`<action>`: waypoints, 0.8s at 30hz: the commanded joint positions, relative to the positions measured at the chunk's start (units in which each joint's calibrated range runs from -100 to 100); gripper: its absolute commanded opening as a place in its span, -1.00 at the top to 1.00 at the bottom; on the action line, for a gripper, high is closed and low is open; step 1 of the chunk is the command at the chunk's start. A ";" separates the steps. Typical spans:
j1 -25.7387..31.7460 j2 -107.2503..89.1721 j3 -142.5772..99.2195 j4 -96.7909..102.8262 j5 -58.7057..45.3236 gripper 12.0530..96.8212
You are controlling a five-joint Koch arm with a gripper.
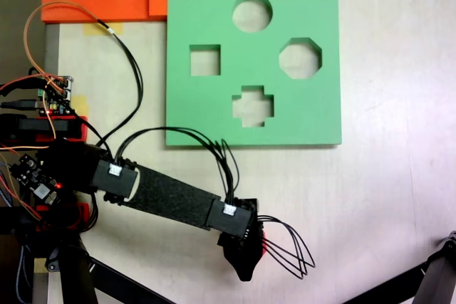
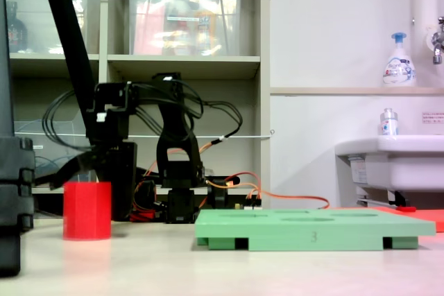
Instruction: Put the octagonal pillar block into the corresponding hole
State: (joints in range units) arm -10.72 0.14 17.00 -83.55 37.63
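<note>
arm low, hand (image 1: 246, 267) pointing down

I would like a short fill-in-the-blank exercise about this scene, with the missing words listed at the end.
1. The foam board has the colour ____.
2. The board has ____ cutouts.
3. In a fixed view from above, the eight-sided cutout lies to the ____ of the square cutout.
4. In a fixed view from the side, the red block stands on the ____, apart from the board.

Missing words: green; four; right; table
</note>
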 commanded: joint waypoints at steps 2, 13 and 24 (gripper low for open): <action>0.05 0.42 3.44 -0.46 -0.34 -0.42; -0.68 2.24 2.74 -8.26 -0.24 0.33; -0.68 1.82 0.45 -12.88 2.54 0.38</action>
State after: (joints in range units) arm -11.45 2.46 19.06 -90.21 39.68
